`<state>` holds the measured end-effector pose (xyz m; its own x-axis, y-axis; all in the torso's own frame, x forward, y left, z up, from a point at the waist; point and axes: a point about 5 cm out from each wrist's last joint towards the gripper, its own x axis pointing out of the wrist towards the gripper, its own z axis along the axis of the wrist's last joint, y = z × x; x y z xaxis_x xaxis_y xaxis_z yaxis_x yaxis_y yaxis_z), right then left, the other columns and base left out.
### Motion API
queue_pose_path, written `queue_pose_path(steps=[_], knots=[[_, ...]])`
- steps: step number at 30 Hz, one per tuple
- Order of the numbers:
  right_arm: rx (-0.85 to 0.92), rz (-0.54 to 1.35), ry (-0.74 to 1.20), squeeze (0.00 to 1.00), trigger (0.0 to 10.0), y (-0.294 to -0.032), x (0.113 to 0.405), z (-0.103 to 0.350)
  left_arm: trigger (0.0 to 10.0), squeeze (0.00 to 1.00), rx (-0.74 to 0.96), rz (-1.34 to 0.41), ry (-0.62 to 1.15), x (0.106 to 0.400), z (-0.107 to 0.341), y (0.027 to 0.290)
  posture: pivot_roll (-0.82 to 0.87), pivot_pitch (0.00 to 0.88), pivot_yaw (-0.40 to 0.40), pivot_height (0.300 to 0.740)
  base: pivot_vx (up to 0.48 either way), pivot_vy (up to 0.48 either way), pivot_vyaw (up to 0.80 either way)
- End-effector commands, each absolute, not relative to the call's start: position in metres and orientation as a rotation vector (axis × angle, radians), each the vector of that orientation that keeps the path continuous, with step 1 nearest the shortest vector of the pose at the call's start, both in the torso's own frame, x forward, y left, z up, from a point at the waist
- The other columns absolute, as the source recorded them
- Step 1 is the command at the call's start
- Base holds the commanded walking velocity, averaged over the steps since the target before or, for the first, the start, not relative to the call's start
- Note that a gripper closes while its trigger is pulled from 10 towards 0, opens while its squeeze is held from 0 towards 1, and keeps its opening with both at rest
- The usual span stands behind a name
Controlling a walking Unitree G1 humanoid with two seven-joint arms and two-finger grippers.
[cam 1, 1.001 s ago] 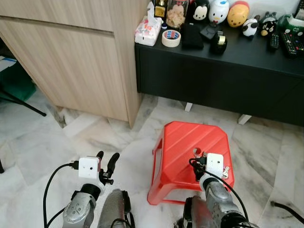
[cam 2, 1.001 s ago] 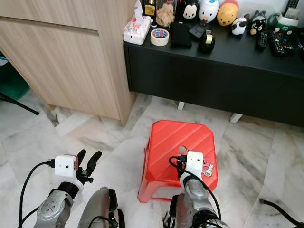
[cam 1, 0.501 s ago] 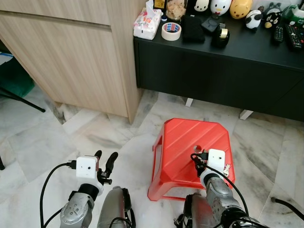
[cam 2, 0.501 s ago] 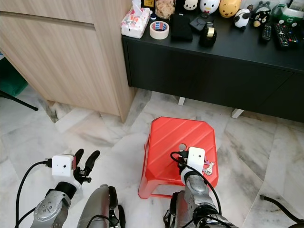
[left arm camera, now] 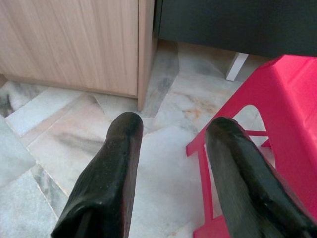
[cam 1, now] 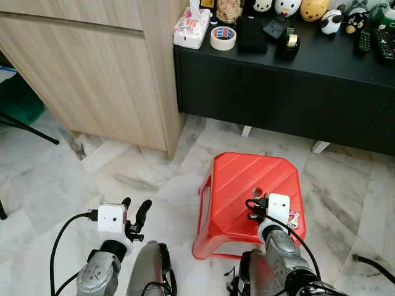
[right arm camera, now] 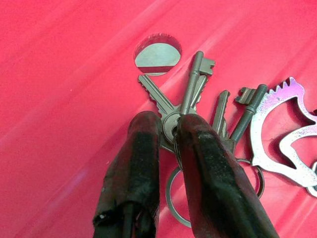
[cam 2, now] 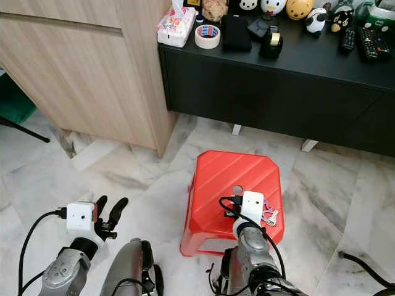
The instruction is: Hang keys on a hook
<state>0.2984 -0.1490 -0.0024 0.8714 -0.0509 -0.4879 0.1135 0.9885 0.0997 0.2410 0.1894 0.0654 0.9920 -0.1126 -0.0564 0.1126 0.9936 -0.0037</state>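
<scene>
A bunch of metal keys (right arm camera: 198,99) on rings, with a purple-tinted metal charm (right arm camera: 285,124), lies on top of the red plastic stool (cam 1: 247,179) beside its round hole (right arm camera: 157,54). My right gripper (right arm camera: 167,121) is down on the stool top and shut on the bow of one key, pinched between its two black fingers. The bunch's tail pokes out to the right of that wrist (cam 1: 294,219). Over the marble floor left of the stool, my left gripper (cam 1: 136,208) is open with nothing between its fingers (left arm camera: 119,144).
A low black cabinet (cam 1: 290,92) behind the stool carries a tape roll (cam 1: 222,38), a tissue pack (cam 1: 190,34), toys and remotes. A tall wooden cabinet (cam 1: 92,74) stands at the left. A black cable (cam 1: 370,264) lies on the floor at the right.
The head view has tilted slightly, shifting the whole picture. My right gripper stays at the keys on the stool; the left arm holds its place.
</scene>
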Motion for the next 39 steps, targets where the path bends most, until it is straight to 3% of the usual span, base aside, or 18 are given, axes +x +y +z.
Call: queue_pose_path(steps=[1, 16, 32, 33, 34, 35, 36, 39], knots=[[0.122, -0.097, 0.551, 0.0, 0.0, -0.152, 0.289, -0.012, 10.0, 0.0, 0.004, -0.115, 0.091, 0.236, 0.06, 0.191, 0.13, 0.27, -0.042, 0.63, 0.0, 0.0, 0.0], [0.116, -0.103, 0.531, 0.0, 0.0, -0.154, 0.292, -0.009, 10.0, 0.0, -0.002, -0.127, 0.099, 0.239, 0.058, 0.188, 0.12, 0.262, -0.044, 0.63, 0.0, 0.0, 0.0], [0.131, -0.073, 0.418, 0.0, 0.2, -0.142, 0.298, 0.003, 10.0, 0.0, -0.006, -0.122, 0.101, 0.253, 0.053, 0.186, 0.09, 0.198, -0.054, 0.63, 0.0, 0.0, 0.0], [0.128, -0.075, 0.423, 0.0, 2.4, -0.143, 0.297, 0.002, 10.0, 0.0, -0.006, -0.121, 0.102, 0.253, 0.052, 0.186, 0.09, 0.198, -0.055, 0.63, 0.0, 0.0, 0.0], [0.124, -0.076, 0.432, 0.0, 10.0, -0.143, 0.295, -0.001, 10.0, 0.0, -0.006, -0.12, 0.104, 0.253, 0.051, 0.186, 0.09, 0.199, -0.056, 0.63, 0.0, 0.0, 0.0], [0.122, -0.079, 0.444, 0.81, 10.0, -0.144, 0.292, -0.004, 10.0, 0.0, -0.007, -0.119, 0.105, 0.253, 0.05, 0.186, 0.09, 0.2, -0.057, 0.63, 0.0, 0.0, 0.0], [0.119, -0.083, 0.45, 1.0, 10.0, -0.145, 0.29, -0.005, 10.0, 0.0, -0.007, -0.119, 0.106, 0.253, 0.05, 0.185, 0.09, 0.201, -0.058, 0.63, 0.0, 0.0, 0.0], [0.122, -0.084, 0.445, 1.0, 10.0, -0.147, 0.29, -0.005, 10.0, 0.0, -0.007, -0.116, 0.105, 0.252, 0.049, 0.186, 0.09, 0.199, -0.06, 0.63, 0.0, 0.0, 0.0]])
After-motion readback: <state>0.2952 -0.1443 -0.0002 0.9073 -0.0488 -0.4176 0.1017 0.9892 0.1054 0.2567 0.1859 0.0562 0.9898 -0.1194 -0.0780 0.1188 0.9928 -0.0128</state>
